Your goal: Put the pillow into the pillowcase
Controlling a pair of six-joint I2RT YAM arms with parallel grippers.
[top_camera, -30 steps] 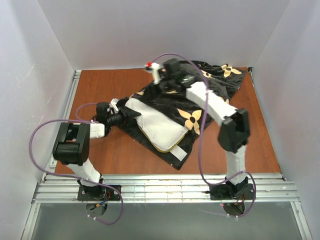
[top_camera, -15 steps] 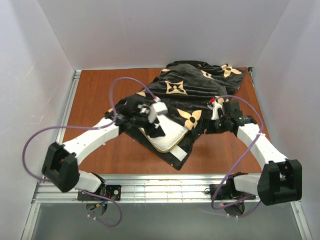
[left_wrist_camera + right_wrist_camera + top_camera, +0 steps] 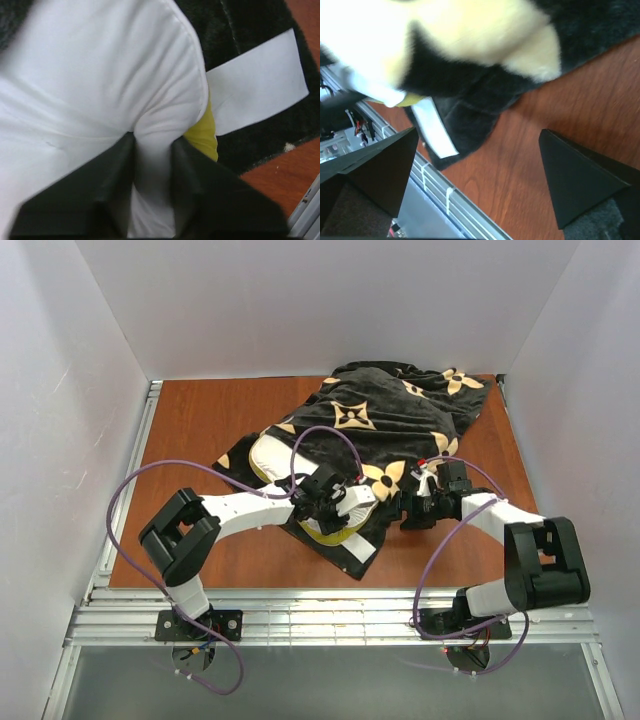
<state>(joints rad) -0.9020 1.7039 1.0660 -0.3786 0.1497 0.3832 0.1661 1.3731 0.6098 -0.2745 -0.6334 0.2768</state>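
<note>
Mid-frame, the left claw (image 3: 153, 143) pinches a fold of the white pillow (image 3: 100, 75); the right claw (image 3: 479, 140) gapes wide over the tabletop (image 3: 200, 430), just beside the pillowcase (image 3: 400, 415).

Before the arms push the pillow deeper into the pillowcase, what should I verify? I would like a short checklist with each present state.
1. Left gripper pinches a fold of the plump white pillow with yellow band: ok.
2. Right gripper holds the black plush flower-printed pillowcase: not ok; it is open above the brown wooden table.
3. Pillow fully inside pillowcase: not ok; its near end shows.
4. Pillowcase opening held wide: not ok.
</note>
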